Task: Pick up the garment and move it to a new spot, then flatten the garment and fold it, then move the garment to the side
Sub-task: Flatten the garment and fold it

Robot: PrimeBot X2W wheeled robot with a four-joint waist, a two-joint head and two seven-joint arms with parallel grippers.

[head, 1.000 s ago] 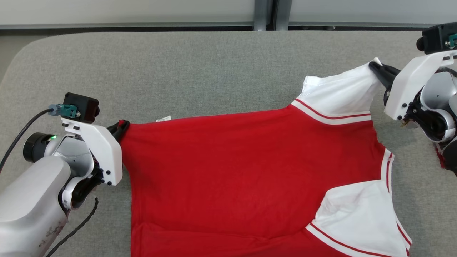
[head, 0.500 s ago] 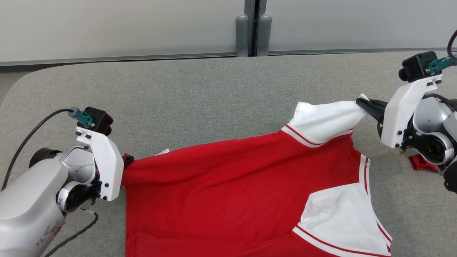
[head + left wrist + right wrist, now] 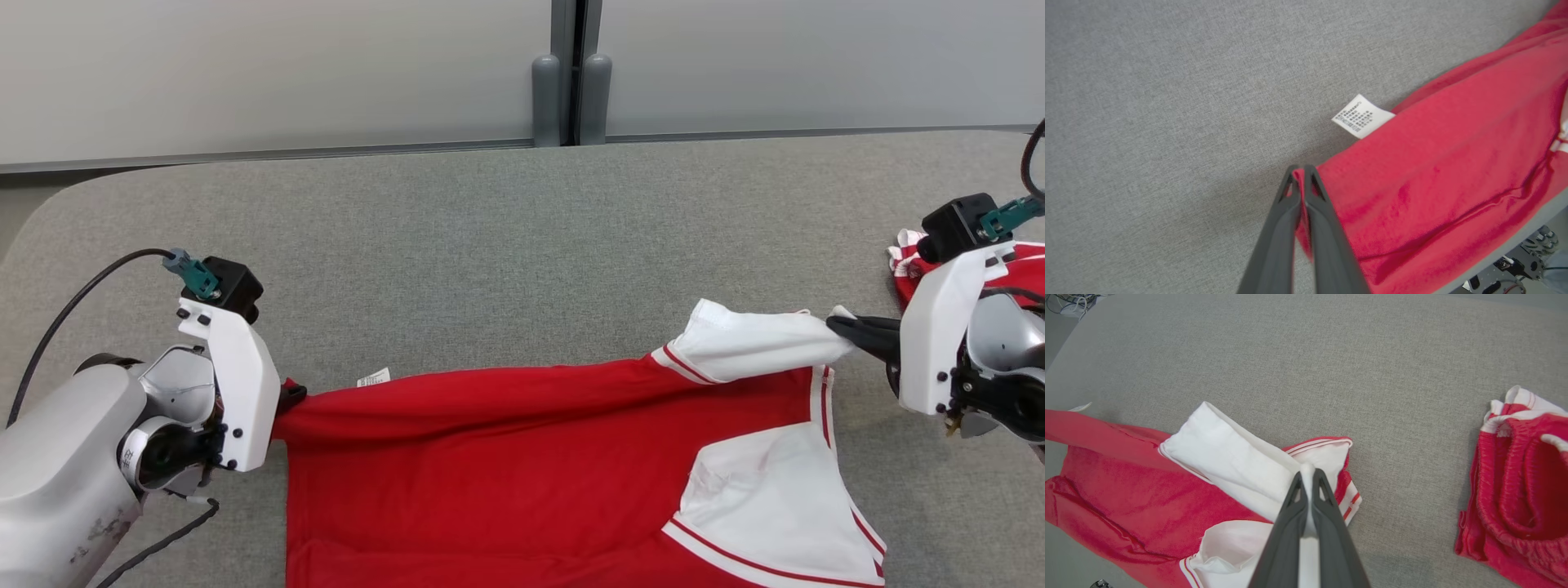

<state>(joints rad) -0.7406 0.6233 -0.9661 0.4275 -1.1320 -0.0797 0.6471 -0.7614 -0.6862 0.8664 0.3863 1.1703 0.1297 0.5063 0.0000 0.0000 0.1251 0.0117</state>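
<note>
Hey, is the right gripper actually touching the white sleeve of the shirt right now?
Touching. The right wrist view shows the right gripper shut on the white sleeve, a fold of cloth pinched between its fingers.

Counted: one red fabric jersey with white sleeves [image 3: 490, 474]; one crumpled red-and-white garment [image 3: 1515, 477]; one white printed label [image 3: 1363, 116]; one grey fabric-covered table [image 3: 490, 245].

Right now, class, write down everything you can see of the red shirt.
The shirt is soft red cloth with white sleeves trimmed in red stripes and a small white label. It lies stretched, slightly creased, on the grey table. The left jaws are shut on a red corner, the right jaws on the far sleeve's white cloth.
</note>
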